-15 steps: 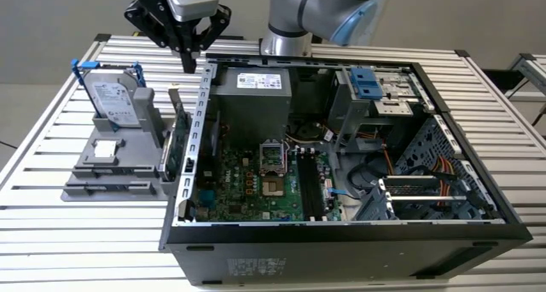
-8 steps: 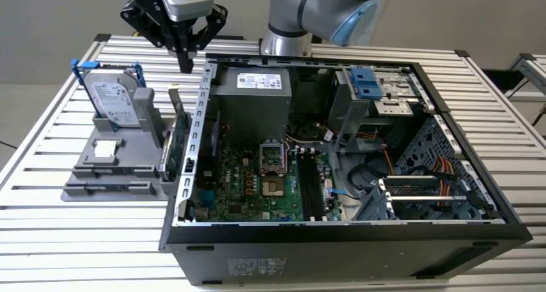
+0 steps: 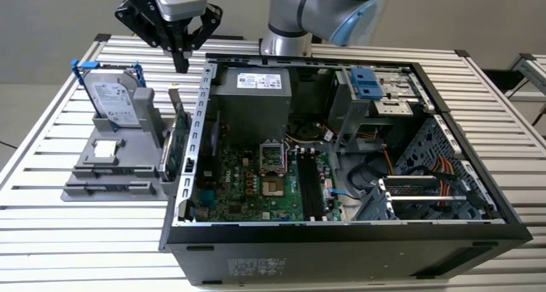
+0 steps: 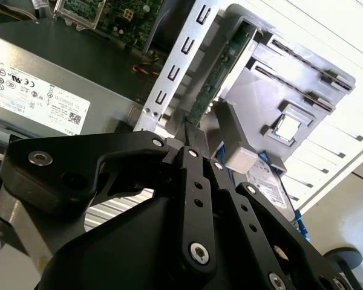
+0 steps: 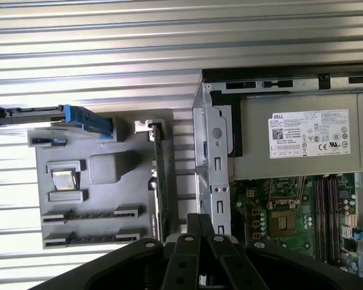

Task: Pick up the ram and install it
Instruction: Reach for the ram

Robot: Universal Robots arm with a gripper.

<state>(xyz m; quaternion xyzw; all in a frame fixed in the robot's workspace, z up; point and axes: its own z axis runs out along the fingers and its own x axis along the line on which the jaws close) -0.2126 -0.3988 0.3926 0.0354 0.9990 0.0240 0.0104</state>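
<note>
Bright even light, white glare on the slatted table, shadow inside the computer case

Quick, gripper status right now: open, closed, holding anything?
Gripper: fingers closed, nothing visibly held between them; it hangs over the grey parts holder.

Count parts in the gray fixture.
5: hard drive at one end of the fixture, green expansion card on the edge nearest the case, silver chip midway, two RAM sticks in the long slots. Others possibly hidden.
</note>
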